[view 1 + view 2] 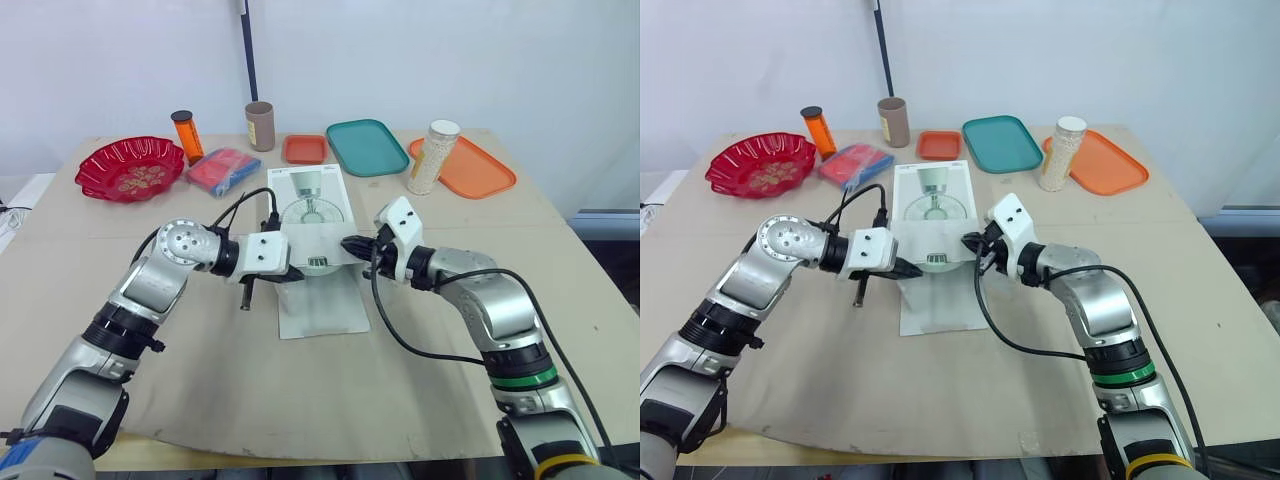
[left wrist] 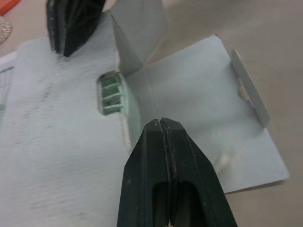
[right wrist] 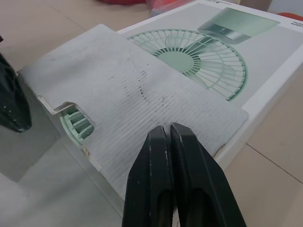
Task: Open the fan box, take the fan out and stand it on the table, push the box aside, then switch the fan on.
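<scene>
Left eye view, left hand [image 1: 296, 274], right hand [image 1: 350, 245] both clenched, flanking open fan box [image 1: 315, 208], flap [image 1: 320, 305] flat

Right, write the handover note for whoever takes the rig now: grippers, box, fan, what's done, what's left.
Left gripper: shut, nothing held, tip over the box's near end.
Right gripper: shut, nothing held, tip at the inner flap of that end.
Box: lying flat mid-table, outer flap folded out onto the table.
Fan: inside the box, green grille showing through a notch in the inner flap.
Done: outer flap open.
Left: pull the fan out, stand it up, push the box aside, switch on.
</scene>
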Controlling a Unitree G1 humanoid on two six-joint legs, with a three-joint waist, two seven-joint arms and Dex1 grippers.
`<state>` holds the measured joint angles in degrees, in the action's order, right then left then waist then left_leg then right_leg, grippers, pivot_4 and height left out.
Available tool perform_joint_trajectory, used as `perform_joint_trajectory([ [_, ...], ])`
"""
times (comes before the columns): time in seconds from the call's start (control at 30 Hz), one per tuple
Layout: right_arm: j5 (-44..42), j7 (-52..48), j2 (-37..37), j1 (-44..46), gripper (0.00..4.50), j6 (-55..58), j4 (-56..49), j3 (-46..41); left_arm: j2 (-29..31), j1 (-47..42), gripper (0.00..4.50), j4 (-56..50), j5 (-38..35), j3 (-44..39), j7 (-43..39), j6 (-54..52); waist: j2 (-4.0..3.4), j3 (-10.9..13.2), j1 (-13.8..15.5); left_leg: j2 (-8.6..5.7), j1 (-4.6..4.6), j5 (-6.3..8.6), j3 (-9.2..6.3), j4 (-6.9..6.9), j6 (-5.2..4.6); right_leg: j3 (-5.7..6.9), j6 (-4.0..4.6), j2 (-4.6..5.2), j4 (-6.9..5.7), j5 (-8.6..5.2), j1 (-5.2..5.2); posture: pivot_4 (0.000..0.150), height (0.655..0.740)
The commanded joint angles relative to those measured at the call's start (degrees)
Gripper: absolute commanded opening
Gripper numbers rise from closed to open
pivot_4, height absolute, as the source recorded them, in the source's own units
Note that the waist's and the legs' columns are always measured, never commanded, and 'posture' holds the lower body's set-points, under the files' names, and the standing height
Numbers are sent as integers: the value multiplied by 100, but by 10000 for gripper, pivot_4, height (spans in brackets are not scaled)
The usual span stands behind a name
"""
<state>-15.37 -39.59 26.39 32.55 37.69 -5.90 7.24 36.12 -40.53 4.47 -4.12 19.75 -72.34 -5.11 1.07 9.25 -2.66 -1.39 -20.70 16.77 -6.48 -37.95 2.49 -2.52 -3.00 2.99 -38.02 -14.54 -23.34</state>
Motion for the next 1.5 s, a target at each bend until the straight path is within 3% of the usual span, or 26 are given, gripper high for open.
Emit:
perform_joint_trajectory([
  [0.03,57,-14,14,-125,1159,197,84,148,328,123,0,-473,-96,-136,-286,40,0,0,-1,1,0,0,1,0,0,0,0,0,0,0,-1,1500,7400],
  [0.33,77,-57,-26,-65,1159,161,176,217,1206,673,0,-696,-7,-380,-440,45,0,0,-3,3,2,1,2,1,-2,-1,1,-2,0,-1,0,1500,7400],
  [0.53,86,-82,-50,-44,1159,114,232,262,1221,589,0,-70,293,-504,17,167,1,-1,-4,3,5,1,2,0,-2,-1,1,-3,0,-1,3,1500,7400],
  [0.9,59,-95,-31,-15,1159,138,206,235,211,773,0,316,35,-845,1034,-229,4,-2,-6,4,4,2,3,0,-4,-1,2,-4,-2,-1,0,1500,7400],
  [1.5,46,-167,17,-59,1159,206,124,263,-622,1480,0,362,-584,-1425,1845,-727,8,-7,-1,3,7,4,4,-1,-6,-3,2,3,-3,-1,0,1500,7400],
])
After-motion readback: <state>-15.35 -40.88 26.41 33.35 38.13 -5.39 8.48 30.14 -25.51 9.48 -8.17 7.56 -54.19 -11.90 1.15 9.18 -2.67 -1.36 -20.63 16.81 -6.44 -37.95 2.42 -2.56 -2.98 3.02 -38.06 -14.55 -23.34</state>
